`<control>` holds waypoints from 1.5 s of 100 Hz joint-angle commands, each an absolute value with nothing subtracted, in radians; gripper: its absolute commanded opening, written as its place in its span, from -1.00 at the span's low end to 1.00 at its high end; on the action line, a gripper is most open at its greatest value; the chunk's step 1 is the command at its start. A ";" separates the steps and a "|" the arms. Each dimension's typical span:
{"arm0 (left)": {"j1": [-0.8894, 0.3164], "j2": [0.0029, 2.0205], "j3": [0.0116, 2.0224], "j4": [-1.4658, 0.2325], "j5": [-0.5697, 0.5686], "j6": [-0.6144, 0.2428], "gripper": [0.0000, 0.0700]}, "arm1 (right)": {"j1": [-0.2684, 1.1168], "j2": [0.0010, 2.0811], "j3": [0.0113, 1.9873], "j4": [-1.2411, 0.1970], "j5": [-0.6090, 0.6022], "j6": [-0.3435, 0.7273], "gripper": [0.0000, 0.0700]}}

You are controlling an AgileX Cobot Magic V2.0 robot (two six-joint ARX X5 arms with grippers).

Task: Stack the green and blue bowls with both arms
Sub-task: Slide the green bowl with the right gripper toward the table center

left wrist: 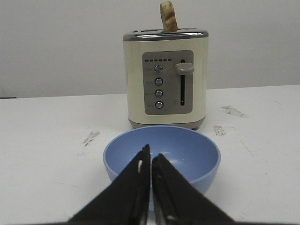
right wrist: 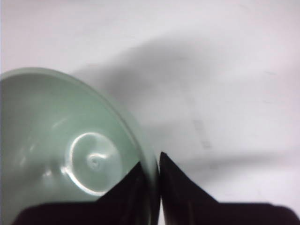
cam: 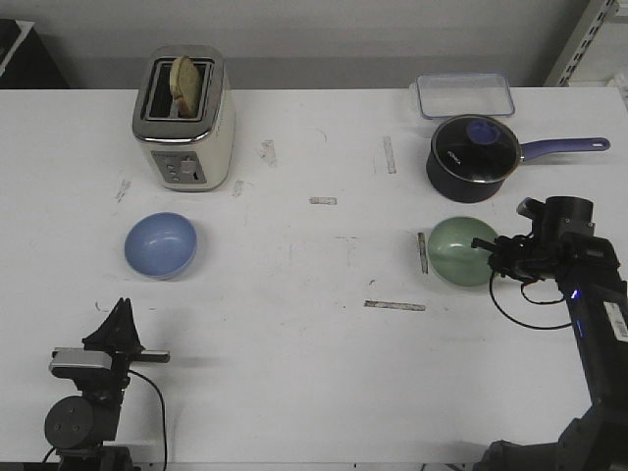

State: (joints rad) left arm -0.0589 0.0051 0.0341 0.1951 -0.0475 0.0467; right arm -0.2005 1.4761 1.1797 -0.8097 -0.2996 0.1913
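The pale mint-green round bowl sat on the right half of the white surface, just in front of the dark blue saucepan with a glass lid and a long purple-blue handle. The right arm's black gripper reached in from the right side at the green bowl's rim. In the right wrist view the green bowl appeared tilted, its inside facing the camera, and the right gripper had its jaws pinched on the rim, one finger inside the wall and one outside.

The light periwinkle-blue round bowl stood upright on the left half of the surface, well apart from the green one, in front of the cream and silver toaster. A slice of browned bread stuck up out of one of the toaster's slots. The left arm's black gripper hung low near the front edge, in front of the blue bowl and clear of it. In the left wrist view the left gripper had its jaws drawn nearly together with only a thin slit between them, holding nothing, and pointed at the blue bowl, with the toaster directly behind that.

A clear rectangular plastic container lay behind the saucepan at the far edge.
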 commanded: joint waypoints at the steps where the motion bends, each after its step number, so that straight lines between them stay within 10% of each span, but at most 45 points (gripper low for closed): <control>1: -0.057 0.003 0.012 0.210 -0.046 0.060 -1.00 | -0.146 1.481 1.199 -0.805 -0.308 0.219 -0.98; 58: -0.057 0.003 0.012 0.210 -0.046 0.060 -1.00 | 0.375 1.563 1.199 -0.594 -0.309 0.496 -0.98; 150: -0.057 0.003 0.012 0.210 -0.046 0.060 -1.00 | 0.476 1.708 1.199 -0.511 -0.261 0.553 -0.93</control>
State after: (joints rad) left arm -0.0589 0.0051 0.0341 0.1951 -0.0475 0.0467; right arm 0.4698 1.6859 1.1812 -0.5217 -0.2604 0.5468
